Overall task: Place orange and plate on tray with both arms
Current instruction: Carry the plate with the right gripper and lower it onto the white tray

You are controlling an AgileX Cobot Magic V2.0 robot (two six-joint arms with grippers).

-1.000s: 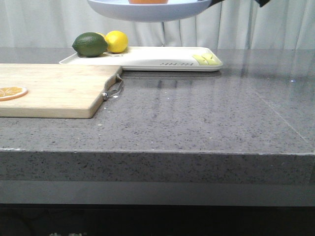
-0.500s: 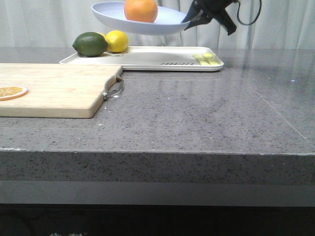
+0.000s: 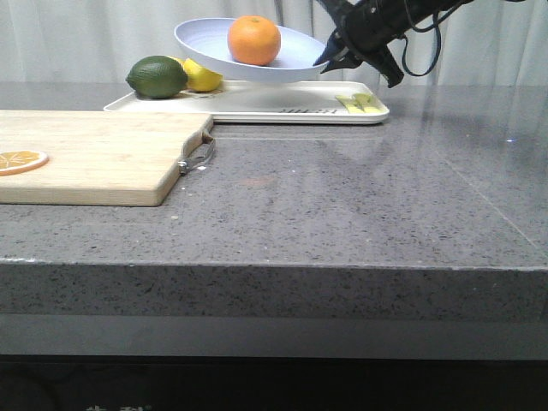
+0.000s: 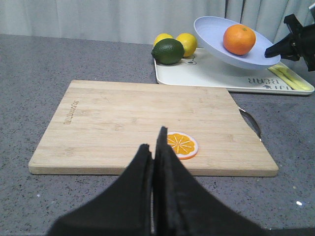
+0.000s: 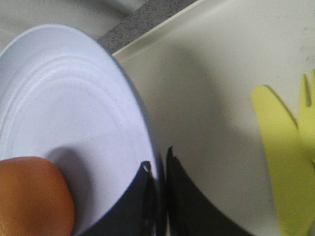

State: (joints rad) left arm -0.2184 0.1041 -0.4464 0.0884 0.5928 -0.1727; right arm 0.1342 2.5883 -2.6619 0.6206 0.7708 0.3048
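The orange (image 3: 254, 39) lies in the pale blue plate (image 3: 224, 56), which hangs tilted just above the white tray (image 3: 257, 104) at the back of the counter. My right gripper (image 3: 330, 56) is shut on the plate's right rim. In the right wrist view the gripper (image 5: 157, 166) pinches the plate rim (image 5: 142, 128), with the orange (image 5: 32, 196) inside the plate and the tray (image 5: 216, 98) underneath. My left gripper (image 4: 153, 142) is shut and empty, held above the near edge of the wooden board; it does not show in the front view. The left wrist view also shows the plate (image 4: 211, 34), orange (image 4: 239, 39) and tray (image 4: 206, 73).
A wooden cutting board (image 3: 94, 154) with a metal handle (image 3: 199, 156) and a dried orange slice (image 3: 19, 160) lies at the left. A lime (image 3: 157, 76) and two lemons (image 3: 201, 77) sit on the tray's left end. Yellow-green cutlery (image 3: 358, 102) lies on its right end.
My right gripper has brought the plate with the orange down from above the frame's top to just over the tray, and the plate now tilts more. The left gripper was already shut and has not moved.
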